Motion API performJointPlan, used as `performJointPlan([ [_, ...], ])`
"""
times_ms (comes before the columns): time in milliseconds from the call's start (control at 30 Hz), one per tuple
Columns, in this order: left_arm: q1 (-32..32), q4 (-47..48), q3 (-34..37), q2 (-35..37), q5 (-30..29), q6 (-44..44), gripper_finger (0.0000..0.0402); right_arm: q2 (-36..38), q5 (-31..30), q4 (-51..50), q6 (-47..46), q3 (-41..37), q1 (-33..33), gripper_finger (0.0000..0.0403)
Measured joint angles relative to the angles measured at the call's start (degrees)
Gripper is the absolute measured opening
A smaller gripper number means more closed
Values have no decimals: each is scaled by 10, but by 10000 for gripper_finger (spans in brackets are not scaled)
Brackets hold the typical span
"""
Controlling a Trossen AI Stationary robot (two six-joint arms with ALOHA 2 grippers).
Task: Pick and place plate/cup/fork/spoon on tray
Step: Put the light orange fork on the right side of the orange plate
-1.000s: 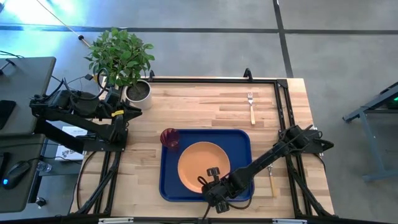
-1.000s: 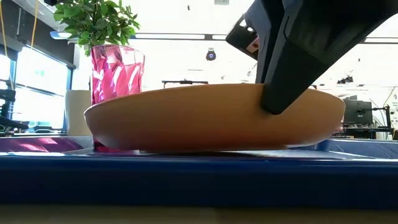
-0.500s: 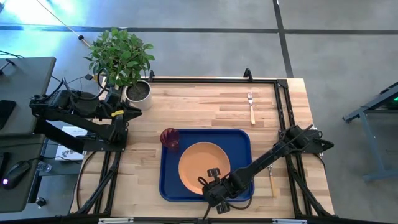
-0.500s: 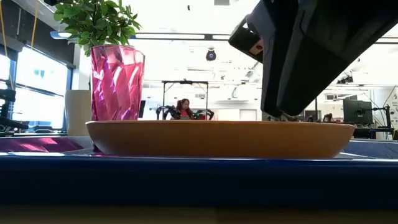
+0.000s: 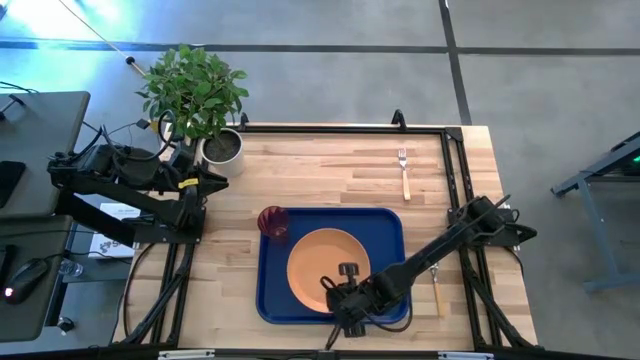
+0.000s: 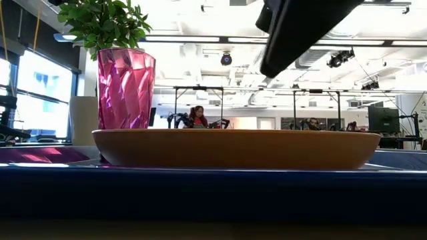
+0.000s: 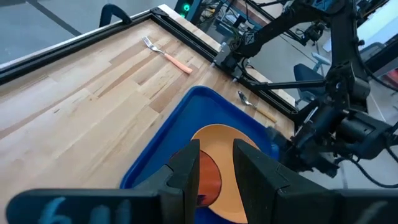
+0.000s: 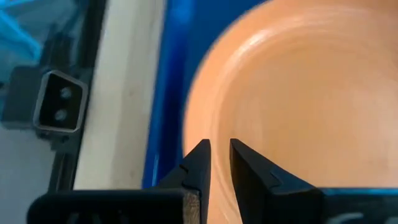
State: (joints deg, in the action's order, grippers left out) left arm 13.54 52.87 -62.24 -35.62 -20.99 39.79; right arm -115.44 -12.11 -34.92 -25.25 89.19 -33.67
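The plate (image 5: pixel 325 266) lies flat on the tray (image 5: pixel 385 222), the right end effector (image 5: pixel 345 297) above its near rim, fingers slightly apart and empty. It should rise straight clear before swinging to the spoon (image 5: pixel 435 284) on the counter (image 5: pixel 330 170).

- Right arm: enters from the right edge of the table in the high view and runs diagonally down toward the lower centre of the frame, bent at the elbow.
- Right gripper (image 5: pixel 338 305): at the lower centre of the high view; in the low view only a dark part of it shows at the top centre-right (image 6: pixel 300 27), raised.
- Right gripper fingers (image 8: pixel 198 165): in the right wrist view they stand close together with a narrow gap between them, nothing between them.
- Left arm: folded at the left of the high view, off the table's left edge, waiting.
- Left gripper (image 7: pixel 214 165): fingers (image 7: pixel 186 168) parted by a narrow gap, nothing between them.
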Motion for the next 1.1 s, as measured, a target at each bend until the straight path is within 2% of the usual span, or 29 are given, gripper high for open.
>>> performJointPlan([
  [467,0,0,0,0,7,-14,87,42,-74,-51,-273,0,3,51],
  [633,0,0,0,0,10,-15,87,64,-70,-119,-359,0,1,51],
  [800,0,0,0,0,10,-15,87,95,-95,-205,-426,0,-5,51],
  [1100,0,0,0,0,10,-58,87,150,-129,-361,-504,0,-2,51],
])
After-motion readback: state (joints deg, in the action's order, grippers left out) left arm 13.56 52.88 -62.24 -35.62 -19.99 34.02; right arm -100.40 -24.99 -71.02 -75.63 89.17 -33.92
